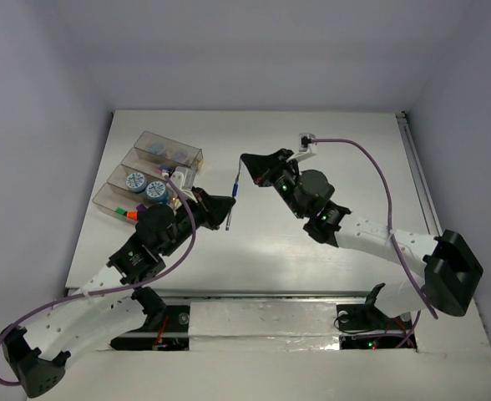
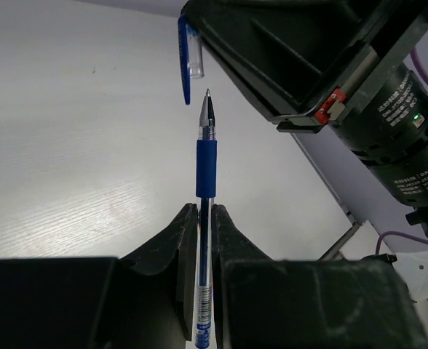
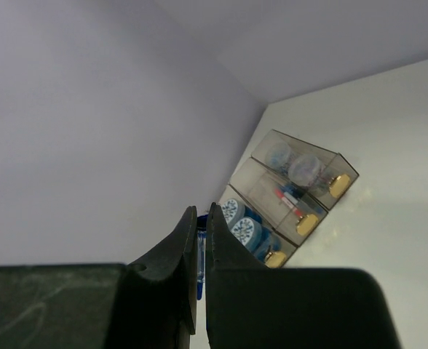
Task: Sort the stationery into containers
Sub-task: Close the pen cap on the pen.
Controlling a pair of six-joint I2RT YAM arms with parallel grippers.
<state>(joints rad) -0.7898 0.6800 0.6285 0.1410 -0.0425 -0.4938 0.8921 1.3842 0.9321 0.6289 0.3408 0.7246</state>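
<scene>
The blue pen [image 2: 206,163] is held between the fingers of the left gripper [image 2: 205,212], which is closed tight on the pen's clear barrel. The bare tip of the pen sticks out past the fingertips and is pointed at the pen cap [image 2: 188,62]. The cap is just past the tip, and a small gap is left between them, so they are not touching. The cap is pinched in the right gripper [image 3: 201,212], whose fingers are pressed almost together around it.

From above, both grippers are seen close together over the middle of the table [image 1: 337,167]. The left one is nearer, and the right one is farther and a little to the right.

The containers [image 1: 105,199] are set on the left part of the table, just left of the left gripper and close to the left edge. Blue-and-white rolls [image 1: 134,181] are seen in one compartment and markers [image 1: 127,212] in the nearest one.

A wide stretch of white table is seen to the right of the grippers, up to the right edge, and more of it toward the far edge
</scene>
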